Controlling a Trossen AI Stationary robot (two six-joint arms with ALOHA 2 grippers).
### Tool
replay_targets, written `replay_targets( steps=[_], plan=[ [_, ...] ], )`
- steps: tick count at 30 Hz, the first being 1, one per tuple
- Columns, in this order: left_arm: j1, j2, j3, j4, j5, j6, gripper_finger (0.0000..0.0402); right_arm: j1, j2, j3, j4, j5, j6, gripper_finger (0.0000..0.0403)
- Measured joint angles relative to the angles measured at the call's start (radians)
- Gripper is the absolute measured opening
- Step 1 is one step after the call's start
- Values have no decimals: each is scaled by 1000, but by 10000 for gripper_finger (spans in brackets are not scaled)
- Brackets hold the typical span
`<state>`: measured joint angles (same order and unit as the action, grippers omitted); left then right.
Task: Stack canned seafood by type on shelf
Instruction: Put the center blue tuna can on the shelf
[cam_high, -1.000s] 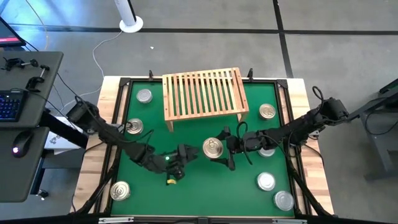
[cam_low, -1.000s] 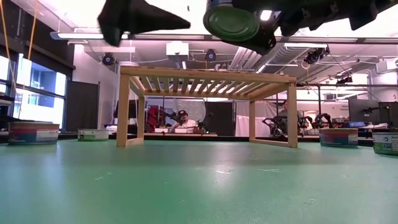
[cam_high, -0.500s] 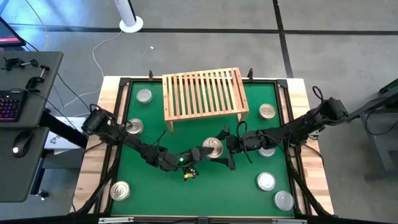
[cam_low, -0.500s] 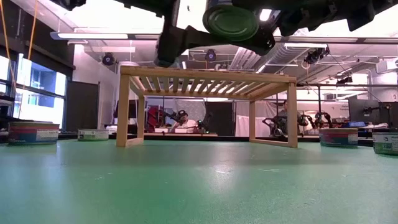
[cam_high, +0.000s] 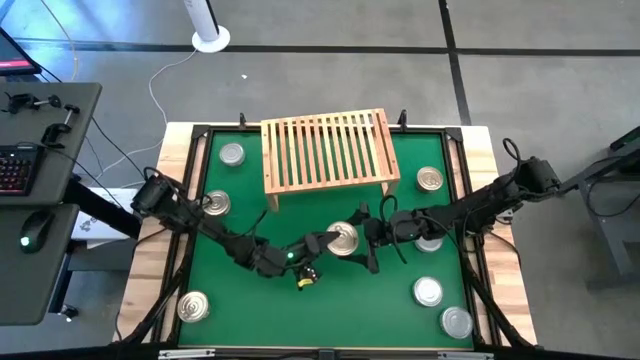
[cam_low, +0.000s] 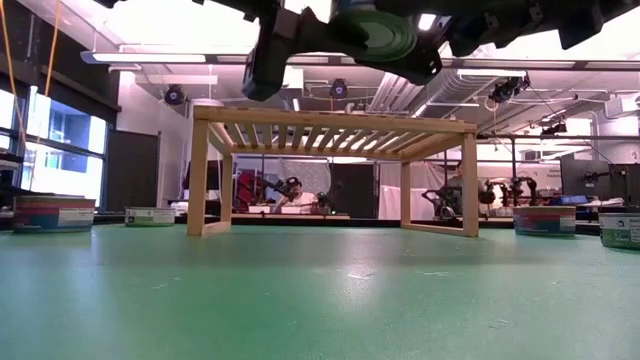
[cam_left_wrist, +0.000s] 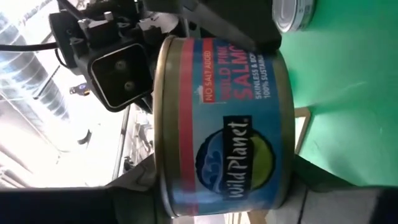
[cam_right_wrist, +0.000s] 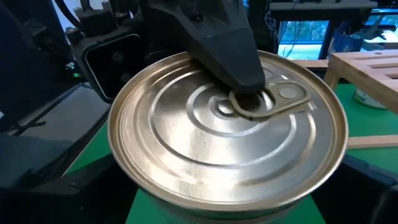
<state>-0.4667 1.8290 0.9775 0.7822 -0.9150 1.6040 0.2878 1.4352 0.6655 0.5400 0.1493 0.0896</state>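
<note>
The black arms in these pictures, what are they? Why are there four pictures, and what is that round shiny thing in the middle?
They are two robot arms, each ending in a two-finger claw called a gripper. One picture looks straight down from above, one looks across from table height, and two come from small cameras on the arms' wrists. The round thing is a tin of salmon, up in the air. The right gripper holds it, and the left gripper is right at it from the other side, like passing a toy between hands. Below is a green mat with other tins spread around and a wooden rack with nothing on it yet.
</note>
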Motion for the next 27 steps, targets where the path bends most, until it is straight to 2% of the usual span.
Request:
replay_targets(
  steps=[5, 11, 18, 21, 27],
  plan=[
    [-13, 0, 0, 0, -12, -22, 165, -1, 0, 2, -6, -3, 19, 394],
    [-26, 3, 0, -18, -59, -28, 165, -26, -1, 6, -92, -31, 72, 394],
    [-38, -1, 0, -43, -96, -32, 165, -42, -4, 52, -275, -25, 41, 393],
    [-39, -1, 0, -29, -150, -44, 165, -48, -3, 96, -401, -19, 49, 393],
    [4, -49, 0, -78, -231, -179, 165, -45, -3, 139, -499, 53, 69, 393]
  ],
)
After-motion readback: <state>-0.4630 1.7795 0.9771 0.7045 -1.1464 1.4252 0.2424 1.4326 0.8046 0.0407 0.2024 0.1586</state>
